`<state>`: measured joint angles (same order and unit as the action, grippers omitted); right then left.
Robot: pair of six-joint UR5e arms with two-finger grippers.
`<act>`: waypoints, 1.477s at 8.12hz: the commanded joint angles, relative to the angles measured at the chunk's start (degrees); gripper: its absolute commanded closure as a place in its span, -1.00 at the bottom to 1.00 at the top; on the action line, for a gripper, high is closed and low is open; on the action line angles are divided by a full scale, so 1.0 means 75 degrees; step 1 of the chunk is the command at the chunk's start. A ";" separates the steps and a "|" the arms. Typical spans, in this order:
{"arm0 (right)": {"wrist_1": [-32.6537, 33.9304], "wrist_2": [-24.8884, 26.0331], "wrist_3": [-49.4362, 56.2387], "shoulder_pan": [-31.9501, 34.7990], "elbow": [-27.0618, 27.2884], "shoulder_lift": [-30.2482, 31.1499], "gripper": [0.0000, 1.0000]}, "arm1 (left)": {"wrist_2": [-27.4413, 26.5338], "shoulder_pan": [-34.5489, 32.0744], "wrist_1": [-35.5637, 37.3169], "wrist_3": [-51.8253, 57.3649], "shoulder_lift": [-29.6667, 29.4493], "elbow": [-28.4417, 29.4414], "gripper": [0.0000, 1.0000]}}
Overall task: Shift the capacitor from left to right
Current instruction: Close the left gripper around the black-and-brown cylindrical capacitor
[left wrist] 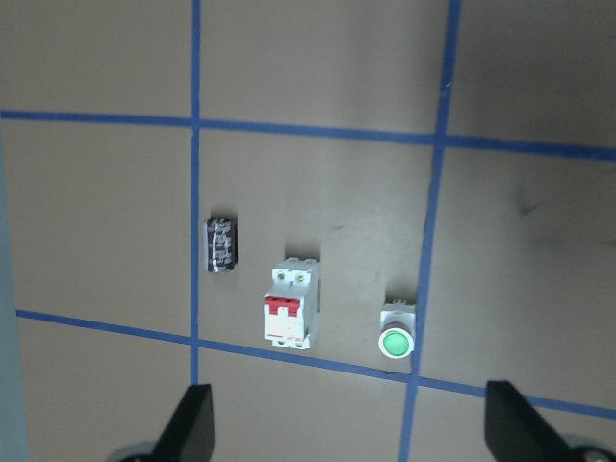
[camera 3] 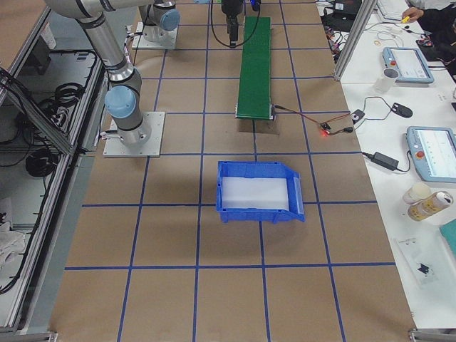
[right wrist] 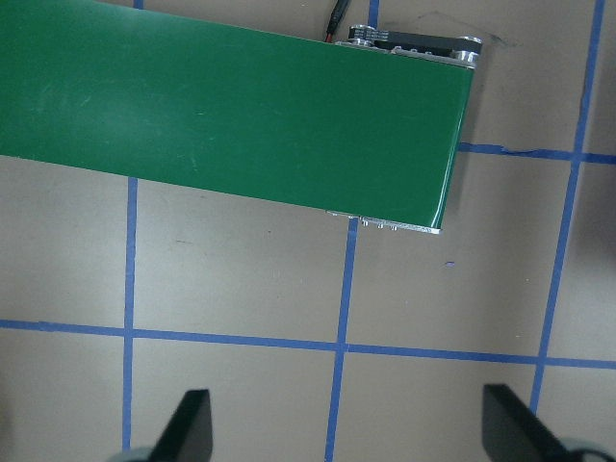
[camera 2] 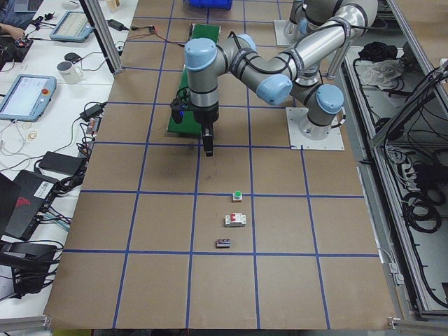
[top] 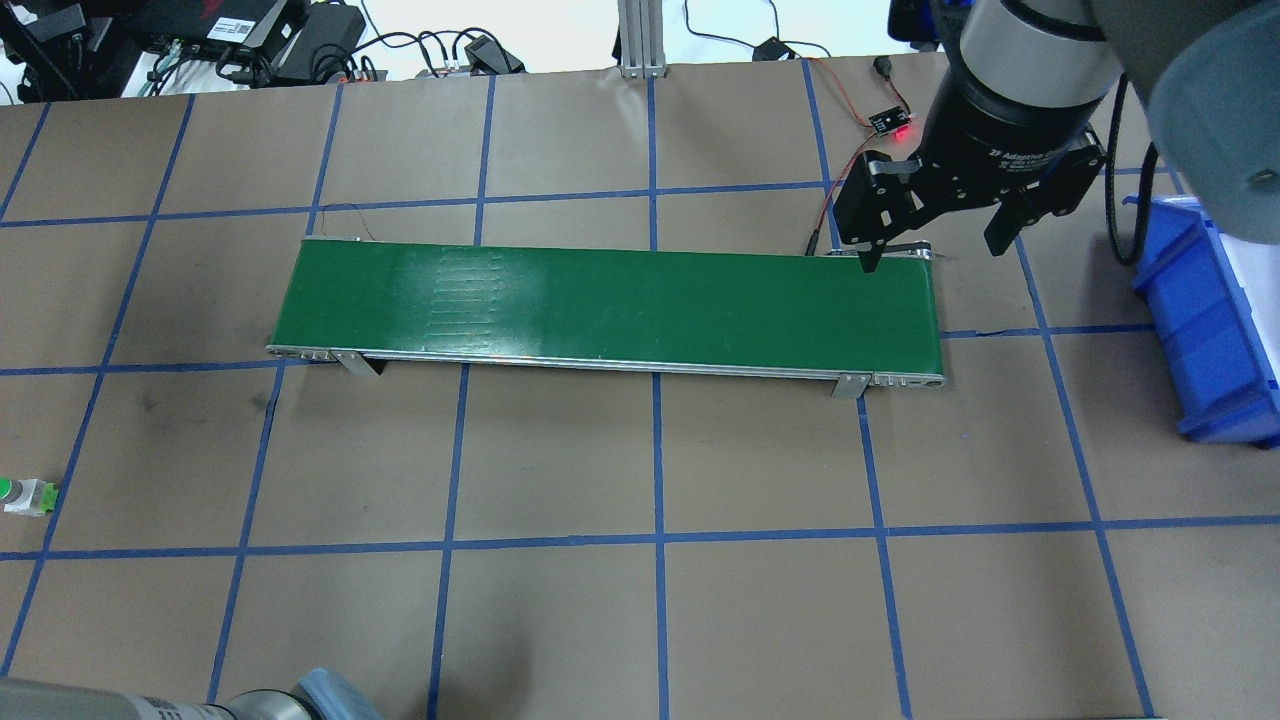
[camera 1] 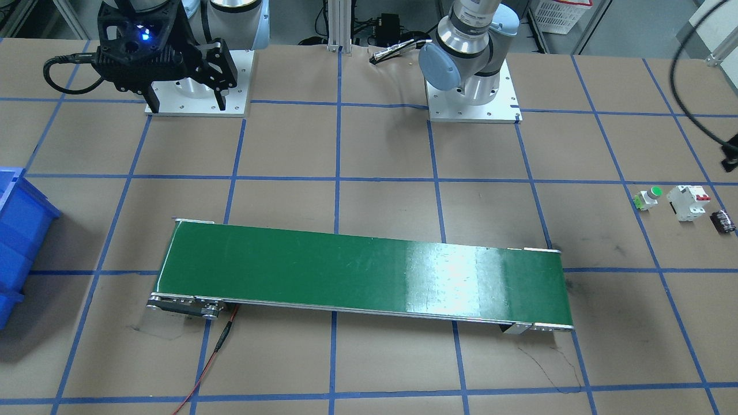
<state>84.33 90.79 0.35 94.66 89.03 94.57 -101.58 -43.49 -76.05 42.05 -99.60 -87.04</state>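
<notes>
We found the capacitor (left wrist: 221, 244) lying on its side on the bare bench near the left end edge. It was the outermost of three parts set in a short row. The white circuit breaker (left wrist: 289, 313) was just beside it, apart and not touching, and the green push button (left wrist: 396, 340) came after that on the side toward the conveyor belt (camera 1: 363, 274). We judged that this spacing left room for a finger on either side of the capacitor.

The left end effector (left wrist: 348, 433) hung above the bench between the belt's left end and the row. It was spread wide and empty, with its wrist camera looking straight down on all three parts. We took that height and wide spread as readiness for a descent. First, though, it would need to shift toward the left end edge to centre on the capacitor and not on the breaker.

The right end effector (top: 935, 250) hovered over the belt's right end, likewise wide apart and holding nothing. We read that as a waiting post, since the belt ran the length of the bench toward the blue bin (top: 1215, 320) by the right end edge. The belt carried nothing, so we judged the move not yet begun.
</notes>
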 commanded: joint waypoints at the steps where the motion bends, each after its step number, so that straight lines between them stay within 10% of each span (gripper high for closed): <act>1: -0.0005 0.0001 0.0000 0.0000 0.0000 0.0000 -1.00 | 0.0603 0.1379 0.0992 0.1594 -0.0966 0.0086 -1.00; 12: 0.0018 0.0001 0.0012 0.0000 0.0011 0.0000 -1.00 | 0.1825 0.1990 0.2253 0.2725 -0.3465 0.0414 -1.00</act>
<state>84.46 90.78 0.42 94.68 89.06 94.57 -88.17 -28.66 -59.25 62.16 -124.07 -84.40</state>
